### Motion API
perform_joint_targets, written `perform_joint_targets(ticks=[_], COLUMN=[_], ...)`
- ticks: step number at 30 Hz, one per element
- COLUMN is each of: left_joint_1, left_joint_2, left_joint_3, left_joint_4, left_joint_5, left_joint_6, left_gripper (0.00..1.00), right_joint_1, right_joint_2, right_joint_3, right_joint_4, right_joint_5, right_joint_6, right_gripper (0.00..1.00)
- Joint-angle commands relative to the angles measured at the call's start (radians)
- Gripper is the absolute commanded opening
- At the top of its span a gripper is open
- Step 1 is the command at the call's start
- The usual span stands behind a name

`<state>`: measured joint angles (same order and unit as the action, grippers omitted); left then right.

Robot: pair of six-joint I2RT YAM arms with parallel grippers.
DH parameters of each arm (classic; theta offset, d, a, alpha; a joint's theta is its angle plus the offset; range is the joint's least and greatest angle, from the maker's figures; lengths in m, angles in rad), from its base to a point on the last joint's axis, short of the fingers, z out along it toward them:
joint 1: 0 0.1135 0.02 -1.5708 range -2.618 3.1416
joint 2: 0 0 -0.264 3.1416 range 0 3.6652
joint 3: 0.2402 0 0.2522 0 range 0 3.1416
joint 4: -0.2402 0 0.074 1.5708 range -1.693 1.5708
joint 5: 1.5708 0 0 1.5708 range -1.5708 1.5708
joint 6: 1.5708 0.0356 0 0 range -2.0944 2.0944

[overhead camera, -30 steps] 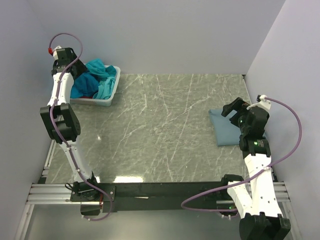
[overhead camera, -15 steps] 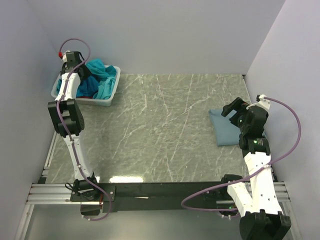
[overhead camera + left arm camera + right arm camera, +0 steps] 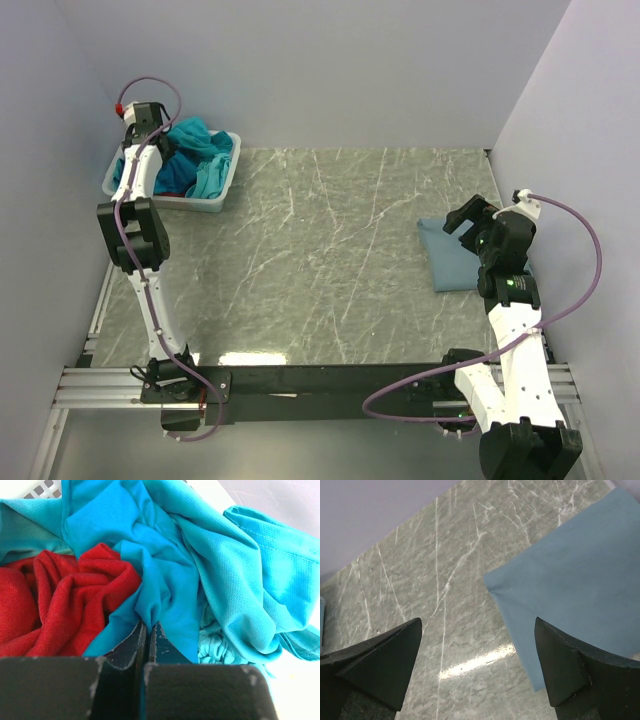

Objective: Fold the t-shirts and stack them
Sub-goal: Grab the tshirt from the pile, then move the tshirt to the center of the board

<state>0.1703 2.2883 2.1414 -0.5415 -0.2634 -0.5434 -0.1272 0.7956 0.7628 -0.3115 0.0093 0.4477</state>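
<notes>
Several crumpled t-shirts fill the white basket (image 3: pixel 226 183) at the far left. In the left wrist view a bright teal-blue shirt (image 3: pixel 150 555) lies between a red one (image 3: pixel 60 600) and a turquoise one (image 3: pixel 240 580). My left gripper (image 3: pixel 148 626) is down in this pile (image 3: pixel 195 160), shut on a fold of the bright teal-blue shirt. A slate-blue shirt (image 3: pixel 452 255) lies folded flat on the table at the right. My right gripper (image 3: pixel 477 622) hovers open over that folded shirt's (image 3: pixel 580 580) left edge, holding nothing.
The basket's slatted wall (image 3: pixel 45 486) shows at the top left of the left wrist view. The grey marble table (image 3: pixel 320 250) spreads between the basket and the folded shirt. Walls close in on the left, back and right.
My left arm has dipped into the pile and closed on the teal-blue cloth. The right arm has stayed still.
</notes>
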Motion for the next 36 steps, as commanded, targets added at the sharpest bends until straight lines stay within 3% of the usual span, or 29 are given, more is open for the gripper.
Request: perform_joint_targets(ticks=[1, 9, 19, 24, 28, 36], left_joint_1=[-0.003, -0.017, -0.032, -0.112, -0.144, -0.325], left_joint_2=[-0.107, -0.338, -0.542, -0.598, -0.648, -0.812], left_joint_3=[-0.026, -0.132, -0.113, -0.055, 0.006, -0.055], left_joint_4=[0.057, 0.187, 0.32, 0.374, 0.394, 0.462], left_joint_5=[-0.008, 0.047, 0.154, 0.043, 0.111, 0.254], left_joint_6=[0.002, 0.013, 0.006, 0.098, 0.1, 0.134], left_gripper=[0.0, 0.0, 0.0, 0.0, 0.0, 0.0], right_joint_1=[0.0, 0.0, 0.0, 0.0, 0.0, 0.0], right_joint_2=[-0.009, -0.019, -0.042, -0.053, -0.068, -0.104], right_joint_3=[0.024, 0.018, 0.007, 0.007, 0.001, 0.003], right_joint_4=[0.008, 0.012, 0.028, 0.023, 0.029, 0.038], right_joint_5=[0.017, 0.011, -0.005, -0.005, -0.006, -0.028], right_joint_6=[-0.018, -0.017, -0.02, -0.02, -0.018, -0.018], right_gripper=[0.99, 0.99, 0.99, 0.99, 0.99, 0.99])
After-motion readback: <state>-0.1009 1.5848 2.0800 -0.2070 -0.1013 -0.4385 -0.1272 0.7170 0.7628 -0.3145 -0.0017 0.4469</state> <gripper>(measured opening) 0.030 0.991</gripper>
